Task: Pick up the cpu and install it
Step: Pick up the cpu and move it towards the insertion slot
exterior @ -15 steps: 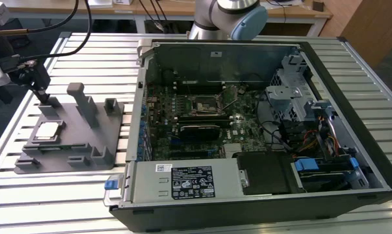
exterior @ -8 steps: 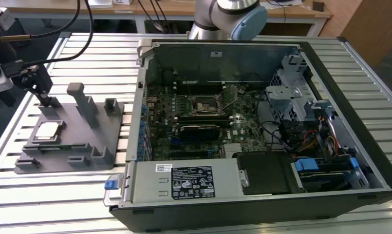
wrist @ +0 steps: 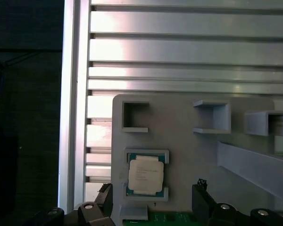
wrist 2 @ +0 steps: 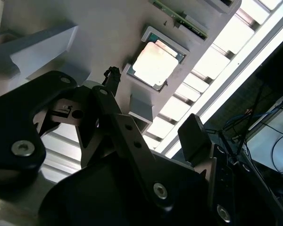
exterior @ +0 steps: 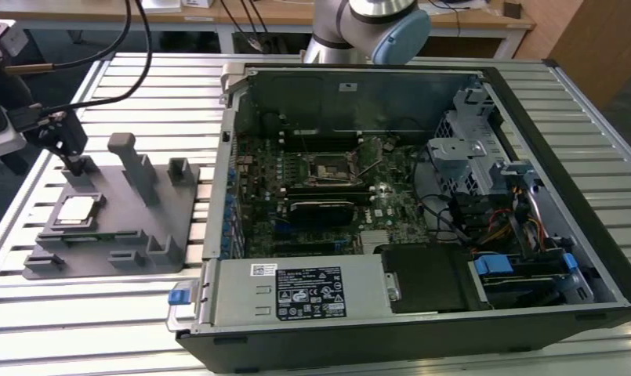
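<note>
Claw (wrist: 152, 187) poised over the grey fixture (wrist: 188, 150), fingers spread apart, gripping nothing. The cpu (wrist: 145, 175) lies flat in the fixture's square pocket. I judge the raised lips keep it aligned for pickup.

exterior view high; both wrist views share cpu (wrist: 145, 175) (wrist 2: 158, 63)

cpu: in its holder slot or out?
In. The cpu lies flat in its recess on the grey holder, silver top up. The gripper is open, not clamped on it.
</note>
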